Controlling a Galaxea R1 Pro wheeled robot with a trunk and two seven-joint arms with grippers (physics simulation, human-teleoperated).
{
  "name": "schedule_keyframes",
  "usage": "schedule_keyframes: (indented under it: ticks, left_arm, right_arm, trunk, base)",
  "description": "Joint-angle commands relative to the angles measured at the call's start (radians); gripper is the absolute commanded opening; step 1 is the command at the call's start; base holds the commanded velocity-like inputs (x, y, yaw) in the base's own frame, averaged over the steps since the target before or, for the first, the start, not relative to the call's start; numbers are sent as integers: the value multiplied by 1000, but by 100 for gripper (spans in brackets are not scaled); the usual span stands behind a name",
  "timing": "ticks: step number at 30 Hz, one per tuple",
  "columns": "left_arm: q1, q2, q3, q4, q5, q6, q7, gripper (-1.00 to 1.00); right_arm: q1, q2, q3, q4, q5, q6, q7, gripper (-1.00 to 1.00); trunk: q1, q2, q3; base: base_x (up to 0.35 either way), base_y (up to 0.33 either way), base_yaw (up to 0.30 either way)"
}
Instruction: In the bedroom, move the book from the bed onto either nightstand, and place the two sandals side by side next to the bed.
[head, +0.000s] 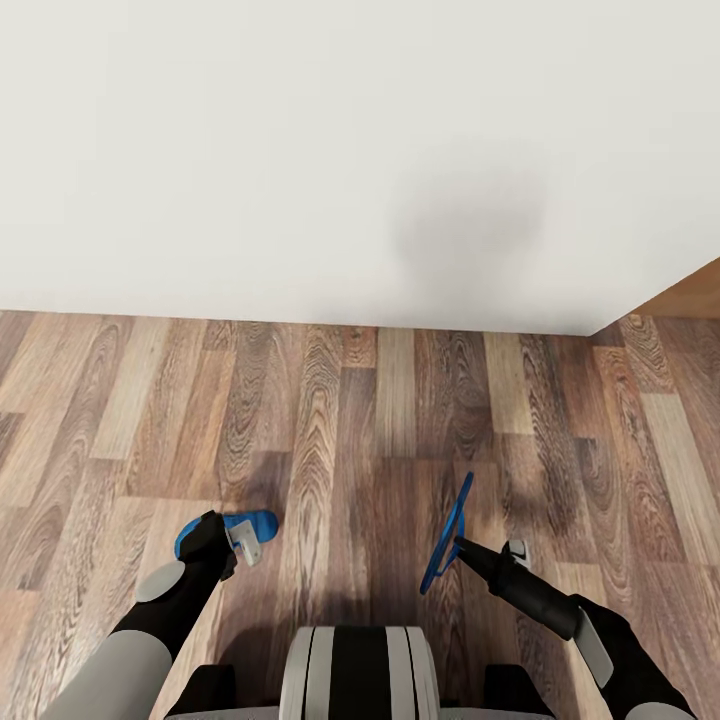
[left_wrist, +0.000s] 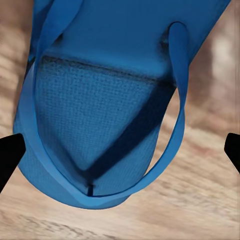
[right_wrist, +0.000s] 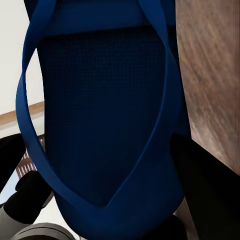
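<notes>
Wood plank floor (head: 380, 420) ahead, white wall (head: 300, 150) beyond. My left gripper (head: 238, 545) is open over one blue sandal (head: 250, 523), lying on the floor. My right gripper (head: 462, 548) pinches second sandal (head: 448, 535), edge-up, jutting forward from fingers. I judge only the second sandal lifted, placing beside bed pending; book step unconfirmed. No readable writing.

Open wood plank floor (head: 380, 420) fills the middle of the frame, free for passing. A white wall (head: 300, 150) blocks the whole upper half, with a brown edge (head: 690, 298) at the right.
</notes>
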Motion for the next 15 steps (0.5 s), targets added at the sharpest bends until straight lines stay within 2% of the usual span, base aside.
schedule_keyframes:
  ticks: [1,15]
  left_arm:
    - [0,1,-4,-2,-8,3,-8,100]
    - [0,1,-4,-1,-8,3,-8,100]
  right_arm:
    - [0,0,-1,0,-3,10,2,-100]
    - [0,0,-1,0,-2,10,2,-100]
  trunk:
    - [0,0,-1]
    - [0,0,-1]
  base:
    - [0,0,0]
    - [0,0,0]
